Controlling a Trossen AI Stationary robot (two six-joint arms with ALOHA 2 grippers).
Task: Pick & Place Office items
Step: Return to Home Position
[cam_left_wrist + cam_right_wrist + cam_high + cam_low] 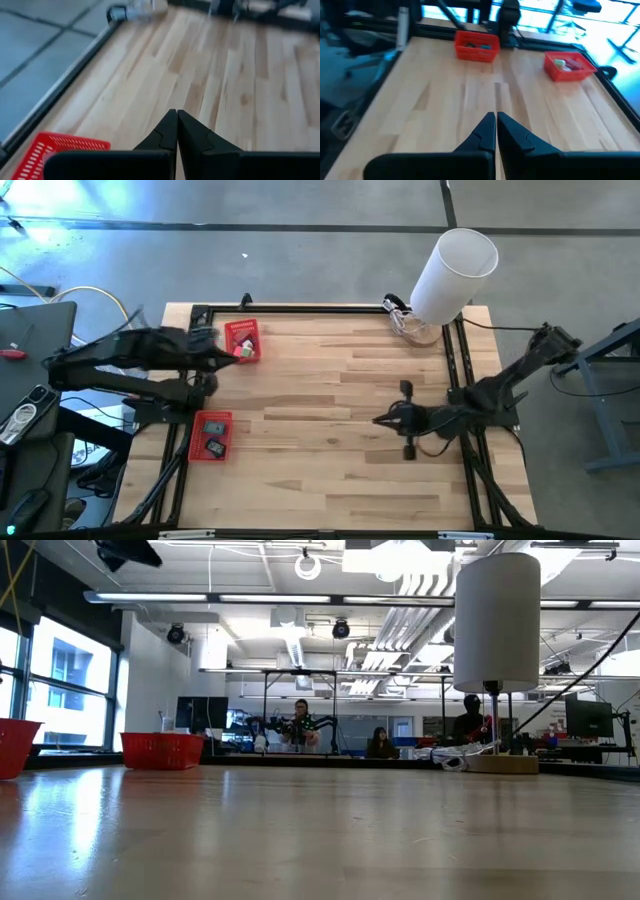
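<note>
With my left gripper (177, 114) and right gripper (496, 116) both pressed together and empty, the office items (481, 46) lie in the red mesh baskets (477, 55) (light, rigid, I judge: pinch flat sides).

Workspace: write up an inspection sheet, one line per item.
Surface: wooden table, no loose pieces seen outside the baskets.
Job's things: office items lie in the corner basket and the second basket, both red, along the left edge.
Clutter: white cylinder at the right corner.
Grippers: left pincer shut, near the corner basket; right pincer shut, over the table's right half.
Cables: cable on the floor left of the table.
Surroundings: people in the room beyond.
</note>
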